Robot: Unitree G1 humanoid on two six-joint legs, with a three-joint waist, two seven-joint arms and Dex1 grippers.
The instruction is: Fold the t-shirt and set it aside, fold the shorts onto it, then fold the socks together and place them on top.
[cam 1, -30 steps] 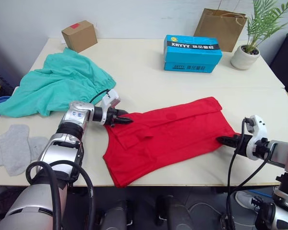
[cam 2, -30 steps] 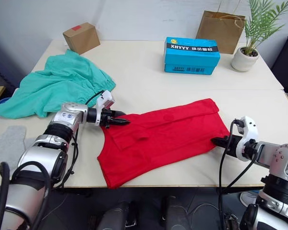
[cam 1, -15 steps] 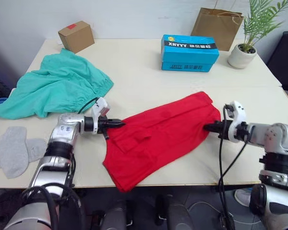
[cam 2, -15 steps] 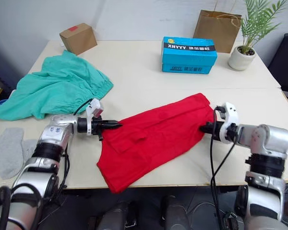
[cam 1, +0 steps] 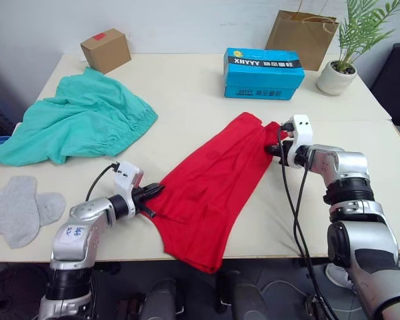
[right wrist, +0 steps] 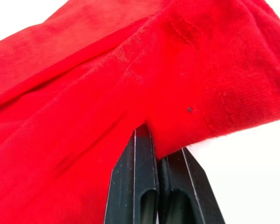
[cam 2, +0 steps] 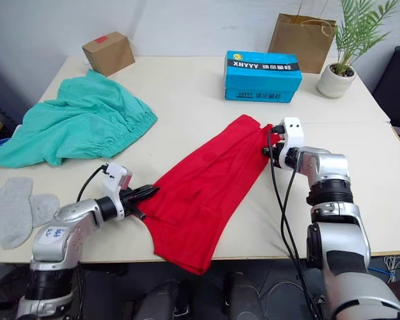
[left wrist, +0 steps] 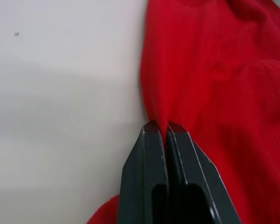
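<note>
T-shirt (cam 1: 210, 193): bright red, lying in a long diagonal band across the middle of the bench (cam 1: 200, 93), bunched and creased, its lower end draped over the bench's near edge, its upper end near the centre right; held at both ends.
Left gripper (cam 1: 155, 191): at the near left of the t-shirt, low over the bench; fingers (left wrist: 154, 154) pressed together on a pinch of the red fabric's edge, as the left wrist view shows.
Right gripper (cam 1: 272, 148): at the t-shirt's upper end; fingers (right wrist: 142, 158) together with a fold of red cloth caught between them, a seam visible just past the tips.
Shorts (cam 1: 80, 123): teal, spread in a loose heap on the far left of the bench, gathered waistband toward the centre, apart from the t-shirt.
Socks (cam 1: 20, 208): two light grey, lying flat and overlapping at the near left corner of the bench, near the shorts' lower edge, well apart from the t-shirt.
Blue box (cam 1: 263, 65): printed carton, at the far centre of the bench, beyond the t-shirt.
Cardboard box (cam 1: 107, 50): small, brown, far left corner; red patch on its top.
Paper bag (cam 1: 303, 39): brown, upright behind the blue box.
Potted plant (cam 1: 343, 60): green fronds in a white pot, far right of the bench, beside the paper bag.
</note>
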